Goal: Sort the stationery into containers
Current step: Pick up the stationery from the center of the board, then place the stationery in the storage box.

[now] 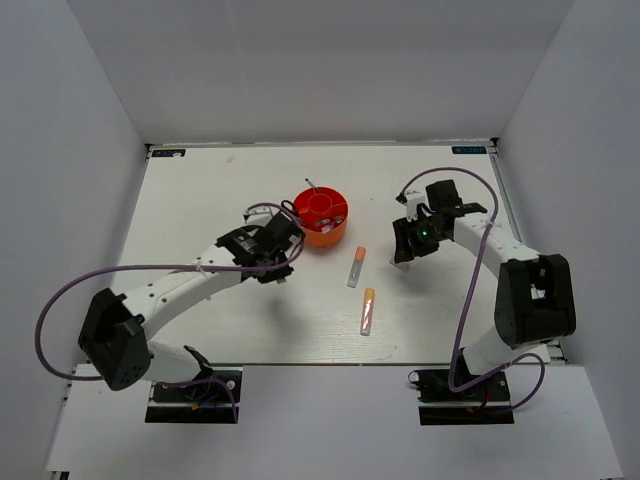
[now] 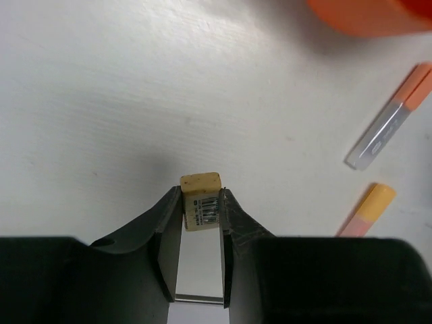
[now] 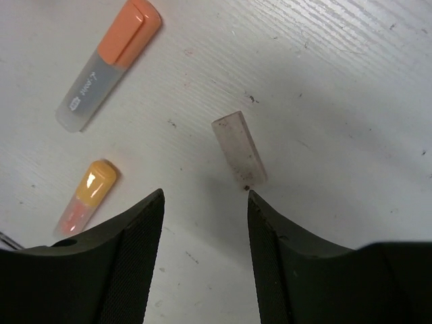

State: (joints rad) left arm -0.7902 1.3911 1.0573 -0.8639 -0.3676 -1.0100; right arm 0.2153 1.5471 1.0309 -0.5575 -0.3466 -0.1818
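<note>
My left gripper [image 2: 201, 197] is shut on the tiny tan block [image 2: 200, 181], which has a barcode label, and holds it well above the table. In the top view this gripper [image 1: 281, 272] is left of and in front of the round orange-red organiser [image 1: 330, 235], whose edge also shows in the left wrist view [image 2: 368, 15]. My right gripper [image 3: 206, 197] is open, with the small white eraser [image 3: 239, 146] lying just beyond its right fingertip. In the top view it [image 1: 402, 257] is right of the two orange-and-white markers [image 1: 356, 266] [image 1: 367, 310].
The organiser holds several items, with a thin pen [image 1: 312, 185] sticking up and dark scissors handles [image 1: 288, 208] at its left rim. The markers also show in the right wrist view [image 3: 108, 64] [image 3: 88, 196]. White walls enclose the table.
</note>
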